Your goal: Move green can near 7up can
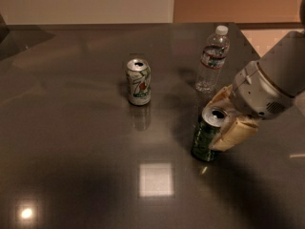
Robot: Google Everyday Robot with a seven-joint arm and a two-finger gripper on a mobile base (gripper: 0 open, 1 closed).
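Observation:
The green can [205, 136], dark green with a silver open top, stands upright on the grey table [71, 128] at the right of centre. My gripper [217, 123] reaches in from the right and its two cream fingers [236, 132] sit against the can, one on its near right side and one behind its top. The 7up can [138, 81], white with green print and a red spot, stands upright to the upper left, well apart from the green can.
A clear plastic water bottle [212, 58] with a white cap stands upright just behind the gripper. The table's right edge [248, 42] runs close past the bottle. A bright light reflection [156, 179] lies on the table in front.

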